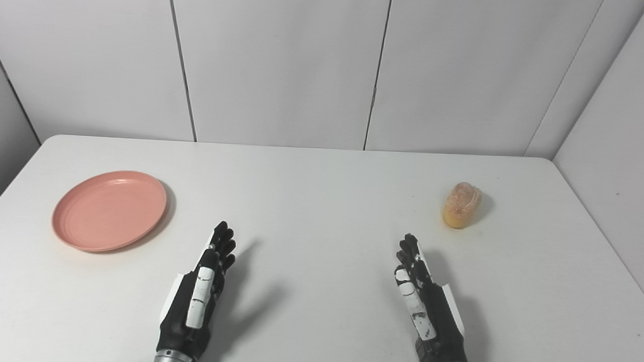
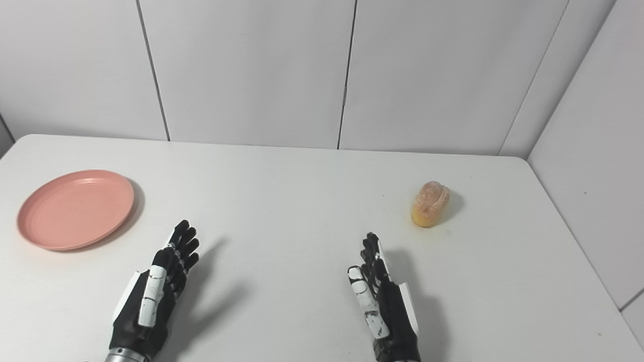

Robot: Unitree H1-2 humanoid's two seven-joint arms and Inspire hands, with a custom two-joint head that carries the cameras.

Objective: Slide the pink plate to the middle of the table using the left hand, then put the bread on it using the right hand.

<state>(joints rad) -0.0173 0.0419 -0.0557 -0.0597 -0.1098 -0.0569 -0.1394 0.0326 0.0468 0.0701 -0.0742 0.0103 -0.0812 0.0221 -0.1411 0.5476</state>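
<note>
Two hands rest low at the near edge of a white table (image 1: 321, 202), both empty and edge-on to the cameras. The left hand (image 1: 200, 289) lies near and left of centre, its dark fingers stretched forward and loosely apart, thumb side up, holding nothing. The right hand (image 1: 422, 299) lies near and right of centre in a mirrored pose, its fingers likewise extended and slightly spread, holding nothing. Each casts a soft shadow on the tabletop to its right. The hands are well apart from each other, with bare table between them.

The pink plate (image 1: 110, 210) sits on the left side of the table, farther away than the left hand and to its left, not touching it. It is round and shallow, lies flat, and has nothing on it. It is not at the middle of the table.

The bread (image 1: 462, 204) is a small golden-brown roll with a paler, crusted top, lying on the right side of the table, farther off than the right hand and a little to its right, apart from the fingertips. It is well away from the plate, with the whole middle of the table between them.

Behind the table's far edge stand pale wall panels (image 1: 283, 62) with thin vertical seams, and angled panels close in on the right.
</note>
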